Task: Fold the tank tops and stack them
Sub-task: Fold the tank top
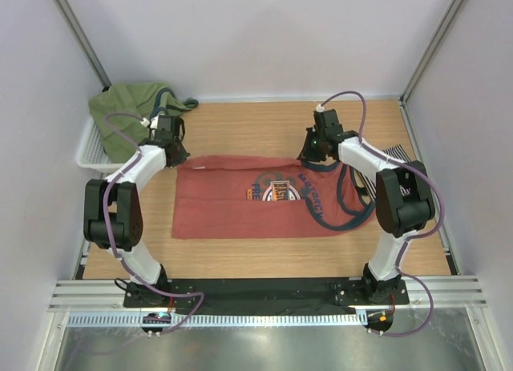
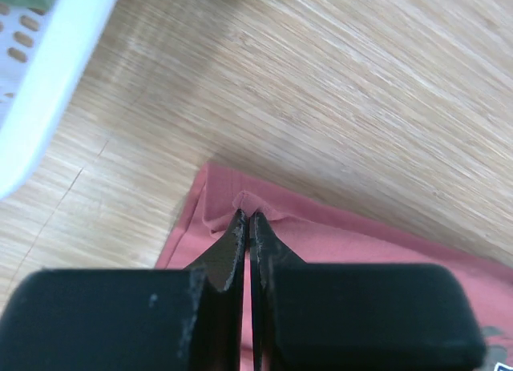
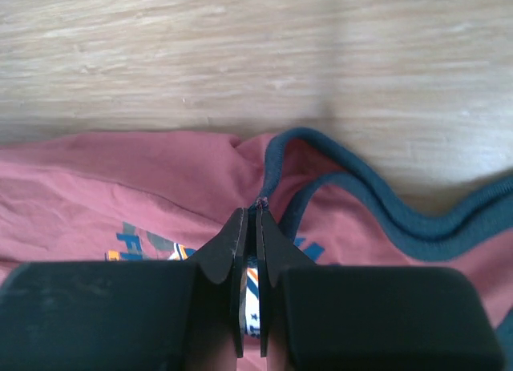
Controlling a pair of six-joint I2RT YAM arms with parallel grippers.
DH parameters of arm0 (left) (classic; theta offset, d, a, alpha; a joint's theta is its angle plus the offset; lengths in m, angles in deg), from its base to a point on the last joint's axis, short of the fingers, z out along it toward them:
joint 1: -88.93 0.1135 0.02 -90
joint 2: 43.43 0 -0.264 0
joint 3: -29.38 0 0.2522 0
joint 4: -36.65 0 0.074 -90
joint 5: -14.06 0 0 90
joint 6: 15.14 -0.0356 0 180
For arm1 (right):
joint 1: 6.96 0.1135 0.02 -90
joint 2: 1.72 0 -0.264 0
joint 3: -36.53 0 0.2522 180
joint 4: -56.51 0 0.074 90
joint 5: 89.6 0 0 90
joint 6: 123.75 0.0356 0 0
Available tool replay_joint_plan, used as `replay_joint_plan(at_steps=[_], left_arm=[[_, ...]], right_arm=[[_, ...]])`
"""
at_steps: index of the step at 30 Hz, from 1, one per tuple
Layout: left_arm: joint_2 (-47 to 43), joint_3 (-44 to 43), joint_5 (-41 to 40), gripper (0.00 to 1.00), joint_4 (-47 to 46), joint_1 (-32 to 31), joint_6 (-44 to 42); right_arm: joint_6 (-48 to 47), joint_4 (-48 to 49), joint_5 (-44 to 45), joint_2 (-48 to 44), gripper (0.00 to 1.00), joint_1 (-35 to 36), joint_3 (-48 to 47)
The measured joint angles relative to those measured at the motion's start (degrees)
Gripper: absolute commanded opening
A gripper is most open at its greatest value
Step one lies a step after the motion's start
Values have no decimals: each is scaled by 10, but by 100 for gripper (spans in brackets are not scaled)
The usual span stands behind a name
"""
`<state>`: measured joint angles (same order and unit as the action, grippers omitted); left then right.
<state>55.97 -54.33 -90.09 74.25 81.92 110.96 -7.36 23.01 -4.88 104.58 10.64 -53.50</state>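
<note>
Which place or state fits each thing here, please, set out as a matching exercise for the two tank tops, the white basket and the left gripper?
Things:
1. salmon-red tank top
2. striped tank top
3. white basket
4. left gripper

Places or states:
A. far left, green cloth draped over it
B. shut on a far corner of the salmon-red tank top
C. spread flat in the middle of the table
D. right side, partly behind the right arm

Pairs: 1-C, 2-D, 3-A, 4-B

Top camera looks down from behind on the whole wooden table (image 1: 240, 122); both wrist cameras sit low and close, sharing the salmon-red tank top (image 1: 224, 215) with it.
</note>
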Motion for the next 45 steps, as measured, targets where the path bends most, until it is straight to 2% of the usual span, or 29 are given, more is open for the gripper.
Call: replay_joint_plan(at_steps=[7, 22, 34, 45], left_arm=[[-56, 43, -9, 0, -15, 0, 7], [-131, 111, -13, 0, -17, -2, 21], [-180, 161, -13, 0, -7, -9, 45], [-227, 166, -13, 0, 13, -9, 61]], right_arm=[[1, 15, 9, -71, 3, 9, 72], [5, 26, 29, -150, 3, 36, 165], [9, 30, 37, -202, 3, 54, 213], [10, 25, 40, -245, 3, 61, 235]])
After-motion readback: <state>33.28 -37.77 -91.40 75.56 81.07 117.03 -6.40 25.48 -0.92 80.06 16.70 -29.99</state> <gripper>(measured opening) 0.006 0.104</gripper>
